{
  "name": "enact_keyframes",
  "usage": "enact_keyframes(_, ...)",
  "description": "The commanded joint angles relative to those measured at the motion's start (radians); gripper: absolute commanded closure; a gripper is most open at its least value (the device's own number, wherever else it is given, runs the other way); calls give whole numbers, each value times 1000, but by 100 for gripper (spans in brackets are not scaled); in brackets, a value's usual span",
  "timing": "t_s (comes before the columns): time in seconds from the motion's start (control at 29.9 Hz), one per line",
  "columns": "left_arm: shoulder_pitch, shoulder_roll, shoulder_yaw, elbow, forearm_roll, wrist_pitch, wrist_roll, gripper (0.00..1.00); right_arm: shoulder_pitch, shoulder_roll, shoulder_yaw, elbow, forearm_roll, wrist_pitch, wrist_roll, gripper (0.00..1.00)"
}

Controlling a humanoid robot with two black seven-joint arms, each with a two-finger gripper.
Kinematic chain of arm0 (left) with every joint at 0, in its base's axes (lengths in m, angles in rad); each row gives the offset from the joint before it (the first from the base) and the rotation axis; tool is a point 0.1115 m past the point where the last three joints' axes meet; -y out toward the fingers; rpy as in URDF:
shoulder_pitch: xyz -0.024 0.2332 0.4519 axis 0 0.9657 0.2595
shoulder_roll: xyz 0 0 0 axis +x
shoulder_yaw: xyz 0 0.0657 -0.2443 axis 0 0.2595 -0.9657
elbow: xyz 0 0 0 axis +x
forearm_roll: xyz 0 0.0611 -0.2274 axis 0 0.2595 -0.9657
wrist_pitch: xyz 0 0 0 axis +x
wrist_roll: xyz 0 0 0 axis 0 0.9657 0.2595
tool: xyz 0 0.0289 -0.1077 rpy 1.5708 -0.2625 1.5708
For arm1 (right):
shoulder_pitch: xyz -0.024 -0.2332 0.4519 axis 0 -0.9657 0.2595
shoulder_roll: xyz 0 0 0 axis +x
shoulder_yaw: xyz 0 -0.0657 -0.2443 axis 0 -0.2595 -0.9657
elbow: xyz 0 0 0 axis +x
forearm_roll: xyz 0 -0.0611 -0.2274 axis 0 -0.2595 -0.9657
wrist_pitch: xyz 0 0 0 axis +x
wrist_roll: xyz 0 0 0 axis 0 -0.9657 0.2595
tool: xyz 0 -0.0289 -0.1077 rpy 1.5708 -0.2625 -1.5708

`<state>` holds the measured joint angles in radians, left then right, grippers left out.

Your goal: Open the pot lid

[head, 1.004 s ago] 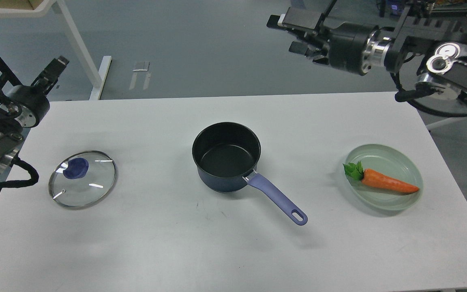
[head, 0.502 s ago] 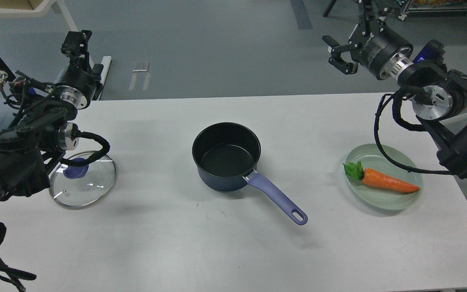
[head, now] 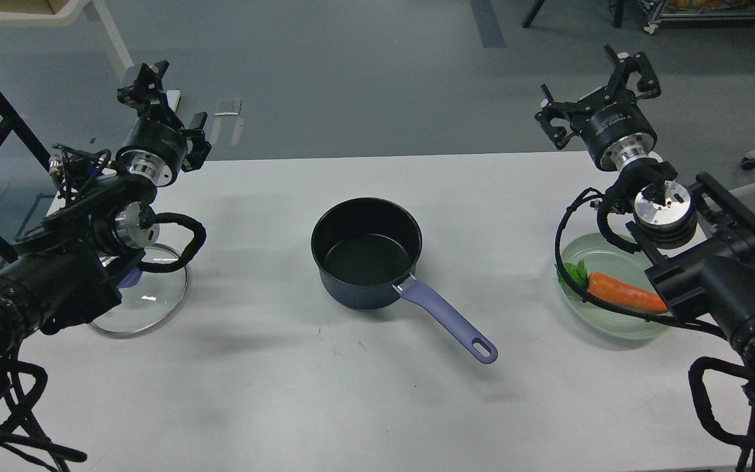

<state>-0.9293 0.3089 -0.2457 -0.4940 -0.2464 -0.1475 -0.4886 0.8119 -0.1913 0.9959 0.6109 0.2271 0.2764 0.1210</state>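
Lid (head: 148,303) off pot (head: 366,252), seemingly.

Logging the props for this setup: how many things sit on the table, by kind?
Pot: 1
Lid: 1
Plate: 1
Carrot: 1
Total: 4

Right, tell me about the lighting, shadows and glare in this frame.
Head view: even overhead light; soft shadows fall toward the near edge from the dark blue saucepan with its purple handle and both arms on the white table; small bright glints show on the round glass lid, partly hidden by the left arm; focus is sharp, with no visible blur.
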Motion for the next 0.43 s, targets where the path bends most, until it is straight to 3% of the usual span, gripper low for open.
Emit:
enact_keyframes(0.0, 32, 2, -56, -12, -27, -67, 0, 1, -2, 3, 3, -10, 14, 3, -3, 0)
enact_keyframes(0.4, 38, 10, -87, -24, -33, -60, 0, 1, -30, 6, -13, 0, 12, 4, 8, 0)
